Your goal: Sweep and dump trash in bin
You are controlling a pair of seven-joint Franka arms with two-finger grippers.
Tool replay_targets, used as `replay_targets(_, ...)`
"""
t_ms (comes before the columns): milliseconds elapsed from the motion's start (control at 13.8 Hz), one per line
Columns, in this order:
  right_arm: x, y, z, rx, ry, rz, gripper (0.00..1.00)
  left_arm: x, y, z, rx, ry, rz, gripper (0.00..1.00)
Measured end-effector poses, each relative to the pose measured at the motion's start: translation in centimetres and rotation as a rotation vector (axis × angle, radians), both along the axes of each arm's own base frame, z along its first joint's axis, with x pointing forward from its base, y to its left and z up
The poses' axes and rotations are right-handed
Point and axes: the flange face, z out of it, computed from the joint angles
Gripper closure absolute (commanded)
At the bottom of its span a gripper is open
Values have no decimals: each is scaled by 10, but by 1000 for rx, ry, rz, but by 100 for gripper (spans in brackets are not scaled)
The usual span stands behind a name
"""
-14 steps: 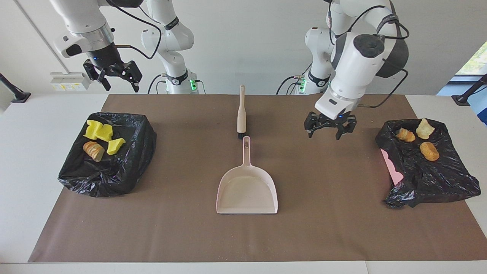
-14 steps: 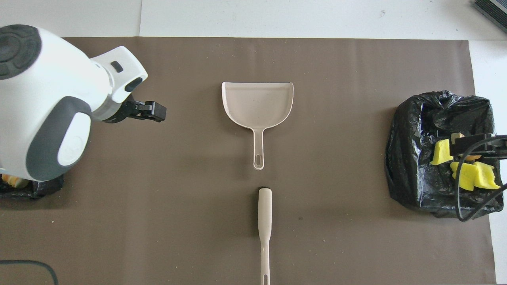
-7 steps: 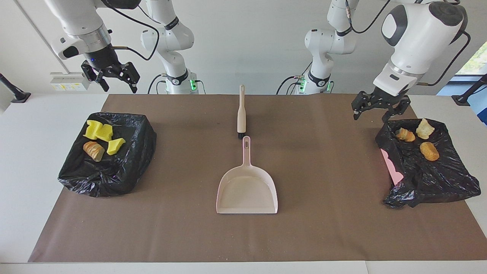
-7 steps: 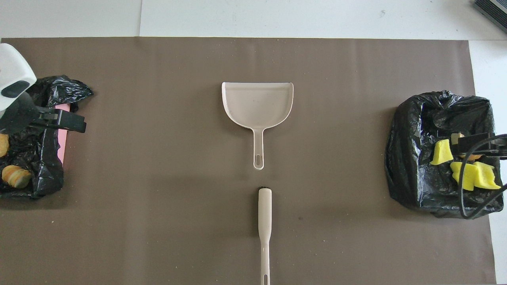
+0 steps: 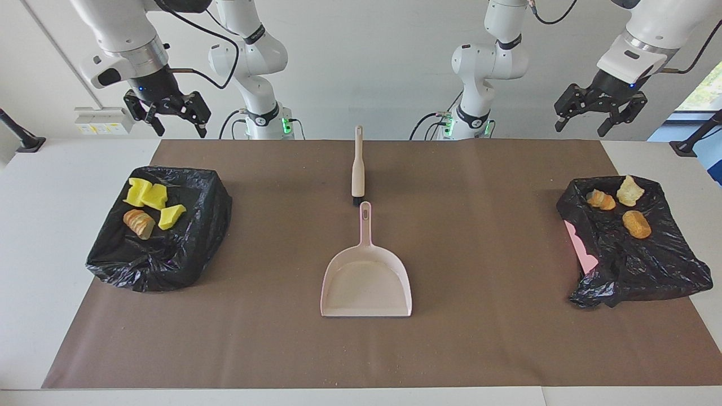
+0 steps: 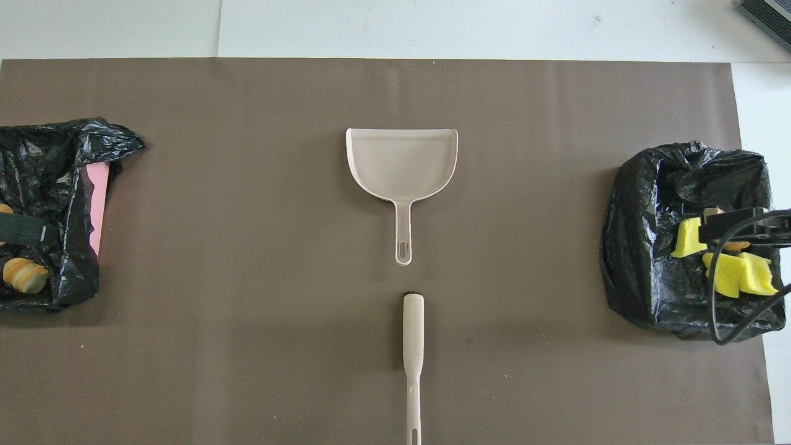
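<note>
The trash lies in two black-bagged bins. Three yellow lumps and a bread chunk sit in the bin at the right arm's end. Three tan chunks sit in the bin at the left arm's end. A pale dustpan lies mid-mat, its handle toward the robots. The brush lies in line with it, nearer the robots. My right gripper hangs open and high over its bin. My left gripper hangs open and high over the other bin. Both hold nothing.
A brown mat speckled with fine crumbs covers most of the white table. A pink edge shows under the bag of the bin at the left arm's end. A cable loops from the right arm over its bin.
The left gripper has risen from over the mat beside the dustpan and swung out to above the bin at its end. The right gripper has barely shifted.
</note>
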Motion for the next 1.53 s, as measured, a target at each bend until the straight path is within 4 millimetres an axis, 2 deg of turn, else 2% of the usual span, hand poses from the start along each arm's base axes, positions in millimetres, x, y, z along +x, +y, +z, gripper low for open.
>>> replay_targets(363, 0, -1, 1, 0, -3, -1, 0, 3, 1, -4, 13, 7, 0, 0)
replay_targets(654, -3, -3, 13, 0, -8, -6, 0, 4, 1, 0, 20, 10, -1, 0)
replay_targets(1018, -3, 0, 19, 0, -17, 1, 0, 5, -10, 18, 31, 25, -18, 0)
replay_targets(1527, -3, 0, 19, 0, -17, 1, 0, 6, -22, 19, 35, 28, -39, 0)
